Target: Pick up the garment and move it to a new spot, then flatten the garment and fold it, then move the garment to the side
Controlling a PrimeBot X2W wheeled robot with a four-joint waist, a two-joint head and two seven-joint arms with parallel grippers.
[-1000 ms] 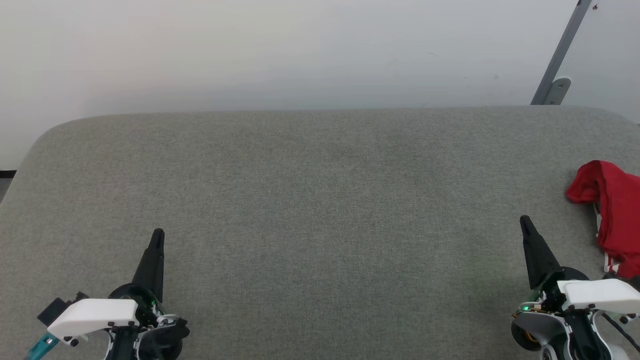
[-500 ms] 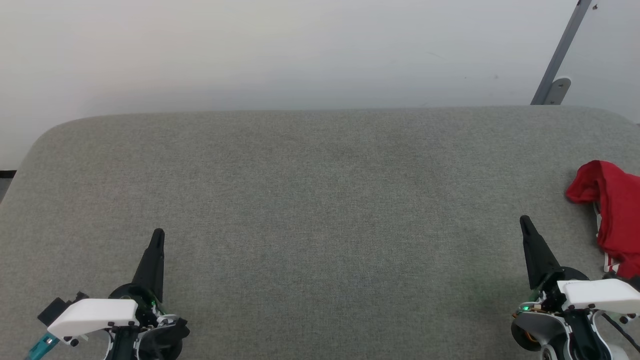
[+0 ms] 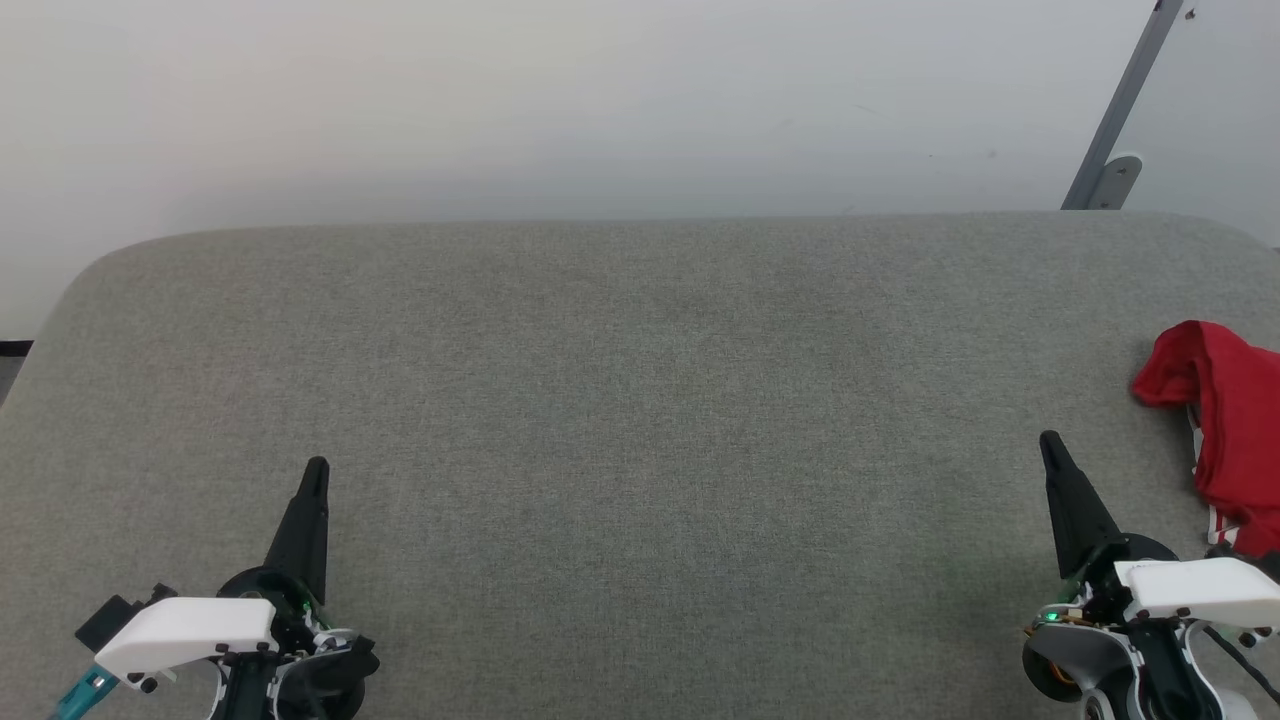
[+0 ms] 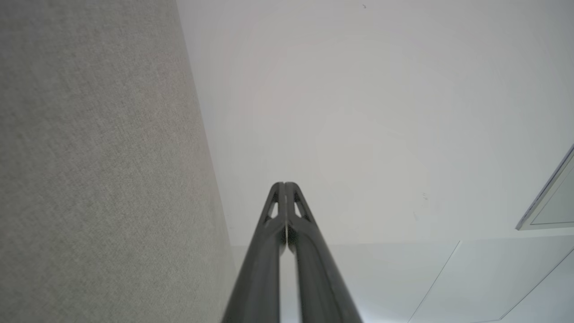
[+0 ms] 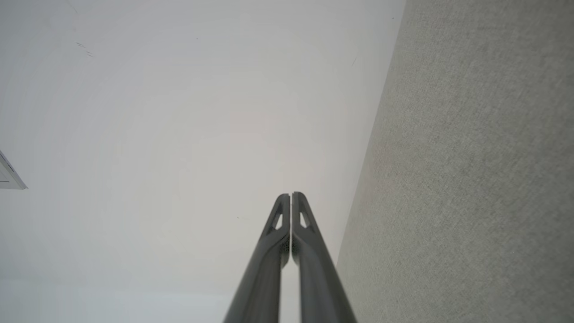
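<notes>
The garment (image 3: 1225, 430), a bright red crumpled shirt with a strip of white-and-red trim, lies at the right edge of the grey fabric table (image 3: 640, 400) and runs partly out of the head view. My right gripper (image 3: 1050, 445) stands shut and empty just left of it, apart from the cloth, fingers pointing away from me. At the lower left my left gripper (image 3: 317, 470) is shut and empty too, far from the garment. In the wrist views the left gripper (image 4: 284, 185) and the right gripper (image 5: 290, 195) both show their fingers pressed together, nothing between them.
A white wall (image 3: 600, 100) rises behind the table's rounded far edge. A grey metal bar (image 3: 1120, 110) leans at the back right corner. The table's rounded left corner (image 3: 90, 275) ends near the wall.
</notes>
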